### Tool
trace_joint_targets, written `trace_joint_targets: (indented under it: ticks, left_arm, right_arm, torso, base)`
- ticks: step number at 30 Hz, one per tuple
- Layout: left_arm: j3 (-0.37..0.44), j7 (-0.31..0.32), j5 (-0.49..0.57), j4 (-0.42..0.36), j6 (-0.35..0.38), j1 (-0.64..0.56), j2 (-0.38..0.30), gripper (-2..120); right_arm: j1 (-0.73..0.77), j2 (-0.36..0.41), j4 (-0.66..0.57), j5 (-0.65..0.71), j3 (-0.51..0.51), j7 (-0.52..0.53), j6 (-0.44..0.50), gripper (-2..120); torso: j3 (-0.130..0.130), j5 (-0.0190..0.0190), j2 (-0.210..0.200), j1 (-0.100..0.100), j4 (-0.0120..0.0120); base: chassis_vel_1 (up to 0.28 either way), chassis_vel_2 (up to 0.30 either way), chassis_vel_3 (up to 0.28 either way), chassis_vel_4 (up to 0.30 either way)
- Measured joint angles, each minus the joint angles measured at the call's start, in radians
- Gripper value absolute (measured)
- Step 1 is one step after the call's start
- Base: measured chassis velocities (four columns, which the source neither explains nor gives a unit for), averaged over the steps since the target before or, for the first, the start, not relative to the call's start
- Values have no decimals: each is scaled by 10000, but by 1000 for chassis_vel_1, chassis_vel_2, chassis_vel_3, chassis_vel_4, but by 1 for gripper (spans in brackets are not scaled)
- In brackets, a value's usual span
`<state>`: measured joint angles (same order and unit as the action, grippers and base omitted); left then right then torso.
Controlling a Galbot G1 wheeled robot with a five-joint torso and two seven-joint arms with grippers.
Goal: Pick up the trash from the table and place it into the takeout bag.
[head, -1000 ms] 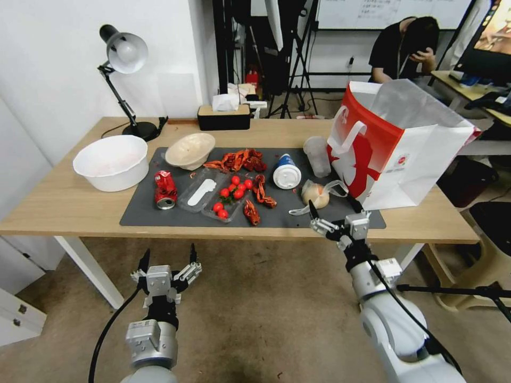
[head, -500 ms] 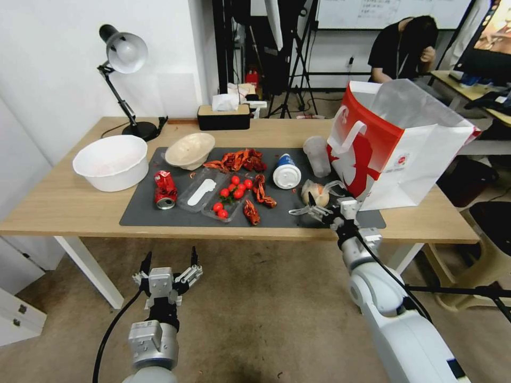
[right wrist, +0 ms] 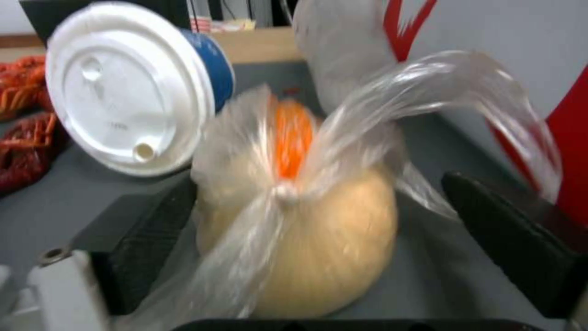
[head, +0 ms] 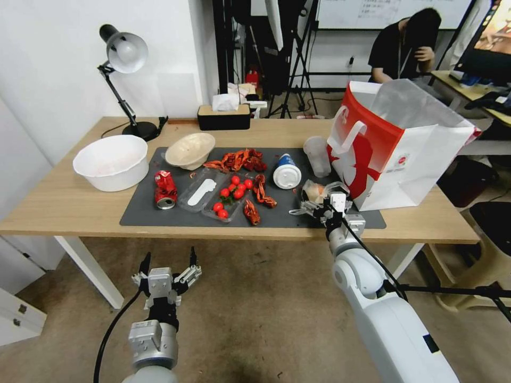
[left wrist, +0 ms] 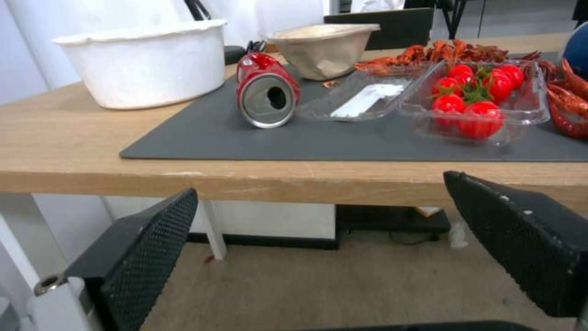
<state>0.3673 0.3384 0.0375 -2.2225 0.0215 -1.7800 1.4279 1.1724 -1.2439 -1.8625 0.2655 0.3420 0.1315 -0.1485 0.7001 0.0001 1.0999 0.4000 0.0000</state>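
Note:
The knotted clear bag (head: 314, 190) with its pale lump (right wrist: 330, 239) lies on the dark mat (head: 143, 213) beside the takeout bag (head: 399, 143). My right gripper (head: 321, 204) is open, and in the right wrist view (right wrist: 319, 188) its fingers stand on either side of that bag. A white blue-labelled cup (head: 286, 171) lies on its side just beyond. Farther along the table (head: 64, 207) are the clear plastic cup (head: 318, 155), the crushed red can (head: 165, 189) and the beige bowl (head: 190, 150). My left gripper (head: 167, 267) hangs open below the table's front edge, facing the can (left wrist: 267, 94).
A large white bowl (head: 112, 162) and a desk lamp (head: 123, 53) stand at the left, a tissue box (head: 223, 117) at the back. Red crayfish shells (head: 239, 159), a clear tray of tomatoes (head: 230, 196) and a clear lid (head: 201, 192) lie mid-mat.
My right gripper has moved forward over the table edge and left to the knotted bag, which now sits between its fingers. The left arm has stayed where it was.

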Motion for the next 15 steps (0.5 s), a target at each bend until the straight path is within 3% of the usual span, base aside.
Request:
trace_joint_targets:
  ticks: [2, 6, 7, 9, 15]
  left_arm:
    - [12, 1, -1, 29, -3, 27, 10, 100]
    - [19, 1, -1, 32, -6, 35, 12, 100]
    - [32, 5, 0, 37, -9, 37, 14, 100]
    - [37, 6, 0, 38, -10, 38, 14, 100]
    - [44, 30, -1, 118, -44, 35, 58, 100]
  right_arm:
    - [-350, -51, 237, 291, -234, 239, -322, 89]
    - [-497, -99, 340, 407, -355, 380, -481, 84]
    - [-627, -165, 432, 477, -444, 487, -611, 71]
    - [-673, -194, 460, 494, -472, 529, -647, 68]
    - [-996, -446, 629, 798, -603, 1427, -1354, 43]
  torso:
    - [0, -2, 0, 1, 0]
    - [0, -1, 0, 0, 1]
    - [0, -1, 0, 0, 1]
    - [0, -1, 0, 0, 1]
    - [-1, -3, 0, 0, 0]
  base:
    - [0, 0, 0, 0]
    - [0, 0, 0, 0]
    - [0, 0, 0, 0]
    - [0, 0, 0, 0]
    - [0, 0, 0, 0]
